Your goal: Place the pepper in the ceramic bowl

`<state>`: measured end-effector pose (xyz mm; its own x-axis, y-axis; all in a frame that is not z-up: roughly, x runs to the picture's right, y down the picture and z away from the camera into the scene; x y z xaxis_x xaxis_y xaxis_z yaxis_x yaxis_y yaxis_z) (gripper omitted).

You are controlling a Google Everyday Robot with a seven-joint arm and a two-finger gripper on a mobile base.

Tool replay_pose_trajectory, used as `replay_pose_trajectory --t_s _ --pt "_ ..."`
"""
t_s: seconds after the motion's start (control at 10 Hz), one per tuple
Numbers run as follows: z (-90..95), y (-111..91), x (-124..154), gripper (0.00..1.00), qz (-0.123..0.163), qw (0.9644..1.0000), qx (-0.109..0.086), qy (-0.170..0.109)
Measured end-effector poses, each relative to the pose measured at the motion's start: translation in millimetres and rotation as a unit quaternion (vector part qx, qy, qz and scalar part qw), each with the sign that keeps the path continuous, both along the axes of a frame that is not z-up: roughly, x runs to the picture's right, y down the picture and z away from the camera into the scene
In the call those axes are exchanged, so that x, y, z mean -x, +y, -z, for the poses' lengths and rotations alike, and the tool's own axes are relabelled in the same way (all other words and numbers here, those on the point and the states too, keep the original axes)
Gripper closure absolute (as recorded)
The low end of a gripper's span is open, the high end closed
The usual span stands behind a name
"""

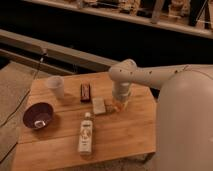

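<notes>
The big white arm (pixel 150 75) reaches in from the right over the wooden table (pixel 125 135). The ceramic bowl (pixel 39 116) sits by the left edge, and a white bottle (pixel 86 134) lies near the front edge. There's a white cup (pixel 56 87) at the back-left corner. The gripper (pixel 120 104) points down over the table's right half, toward the back edge. Its jaws are pinched tight on the pepper (pixel 117 106), orange showing at the tips, well apart from the bowl.

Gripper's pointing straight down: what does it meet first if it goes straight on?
The pepper, seemingly between the shut gripper's fingertips; the wooden table lies directly beneath. Depth is hard to judge.
</notes>
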<state>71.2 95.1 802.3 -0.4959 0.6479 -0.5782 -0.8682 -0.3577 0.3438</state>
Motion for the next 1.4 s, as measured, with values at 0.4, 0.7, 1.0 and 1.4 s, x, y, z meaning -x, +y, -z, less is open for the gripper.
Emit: replay_pose_trajectory --t_s 0.4,0.7,1.0,1.4 --pt "28.9 -21.5 67.4 1.00 0.090 0.9931 -0.001 -0.075" --pt "50.4 -25.4 134.2 1.00 0.161 0.9769 -0.001 -0.141" --pt "60.9 -22.2 183.4 1.00 0.207 0.9603 -0.002 -0.187" --pt "79.5 -11.7 235.0 1.00 0.262 0.9354 -0.007 -0.238"
